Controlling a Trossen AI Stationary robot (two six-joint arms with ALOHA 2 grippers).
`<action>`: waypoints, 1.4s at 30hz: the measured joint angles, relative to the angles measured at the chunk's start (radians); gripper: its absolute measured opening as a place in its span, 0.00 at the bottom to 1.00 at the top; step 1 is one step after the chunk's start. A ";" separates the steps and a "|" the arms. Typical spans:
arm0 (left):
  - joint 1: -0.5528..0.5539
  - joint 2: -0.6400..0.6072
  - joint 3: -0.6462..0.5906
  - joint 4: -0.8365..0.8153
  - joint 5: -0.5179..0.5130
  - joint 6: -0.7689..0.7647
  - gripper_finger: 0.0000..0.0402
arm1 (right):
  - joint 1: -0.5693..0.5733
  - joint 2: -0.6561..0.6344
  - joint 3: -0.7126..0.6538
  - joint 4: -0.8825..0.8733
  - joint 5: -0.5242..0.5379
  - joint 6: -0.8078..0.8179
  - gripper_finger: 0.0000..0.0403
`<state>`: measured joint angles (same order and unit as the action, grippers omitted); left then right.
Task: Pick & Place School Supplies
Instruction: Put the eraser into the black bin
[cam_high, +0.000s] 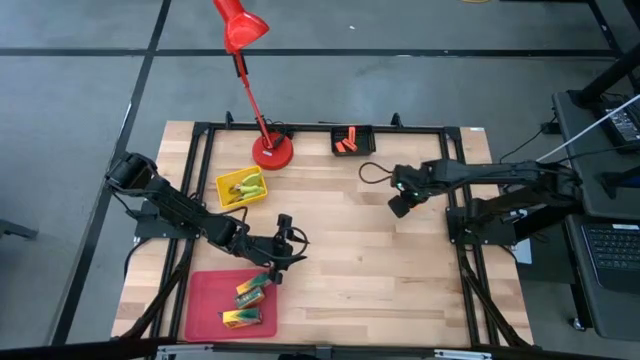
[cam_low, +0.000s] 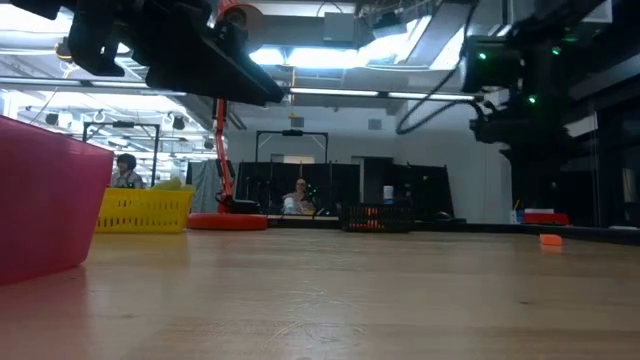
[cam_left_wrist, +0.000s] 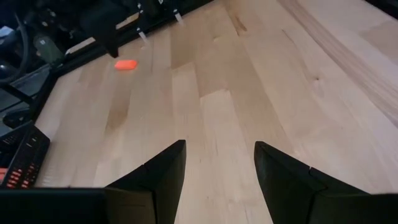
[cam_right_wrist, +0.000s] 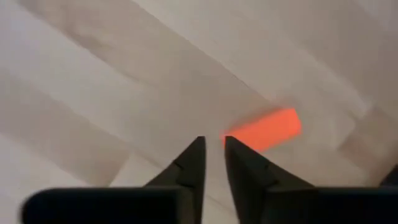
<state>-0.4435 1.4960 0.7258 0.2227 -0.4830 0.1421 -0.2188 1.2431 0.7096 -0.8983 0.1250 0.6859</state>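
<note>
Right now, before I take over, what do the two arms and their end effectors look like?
Both arms are dark, near-black, jointed links. The left arm has black cabling near its end effector; its fingers are matte black wedges tapering to blunt tips. The right arm shows small green lights near the wrist and a looped black cable beside it. Its end effector has similar black, pointed fingers.

No readable text, label, brand, number or sign in any view. Green-and-yellow boxes (cam_high: 249, 292) in red tray (cam_high: 205, 300): print too small to read. Keyboard (cam_left_wrist: 22, 158) beside desk (cam_left_wrist: 249, 81) edge: red key marks, illegible. Laptop (cam_high: 612, 245) right of desk: keys illegible.
</note>
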 joint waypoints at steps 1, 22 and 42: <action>0.000 0.000 0.000 0.005 0.000 0.008 0.46 | 0.000 -0.011 -0.021 0.004 0.002 0.032 0.17; 0.000 0.000 0.000 0.022 0.011 0.053 0.46 | -0.059 -0.022 -0.191 0.061 0.166 0.146 0.23; 0.001 0.000 0.000 0.047 0.038 0.089 0.46 | -0.115 0.008 -0.205 0.333 0.112 0.046 0.26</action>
<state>-0.4423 1.4960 0.7258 0.2693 -0.4446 0.2307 -0.3336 1.2510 0.5041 -0.5656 0.2371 0.7315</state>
